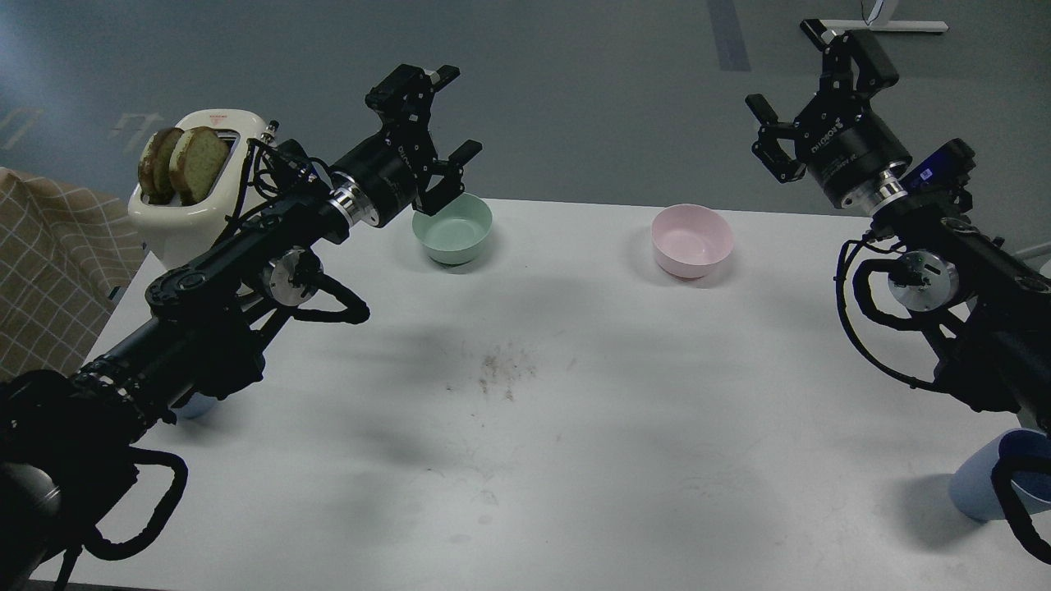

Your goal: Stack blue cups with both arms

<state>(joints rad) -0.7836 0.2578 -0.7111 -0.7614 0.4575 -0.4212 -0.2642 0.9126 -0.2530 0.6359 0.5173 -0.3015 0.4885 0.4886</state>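
The left gripper [454, 111] was raised above the far left part of the white table [575, 394], its two fingers spread apart with nothing between them; one finger pointed up and away, the other was high above the table, in view by the far rim of the mint-green bowl [453, 230]. The right gripper [784, 82] was lifted high past the table's far right corner, fingers likewise parted and empty, well above and to the right of the pink bowl [691, 240].

Both blue cups lay far from the grippers, down near the robot's own side of the table. One blue cup [981, 486] stood at the near right edge, partly crossed by a black cable loop of the right arm [961, 271], well below and behind that arm's gripper. The other blue cup [195, 405] showed only as a small pale-blue patch under the left arm [213, 312] near the left edge; whether it stood upright could not be told.

A cream toaster [193, 217] holding two slices of toast [182, 162] stood at the far left corner, beside the left arm.
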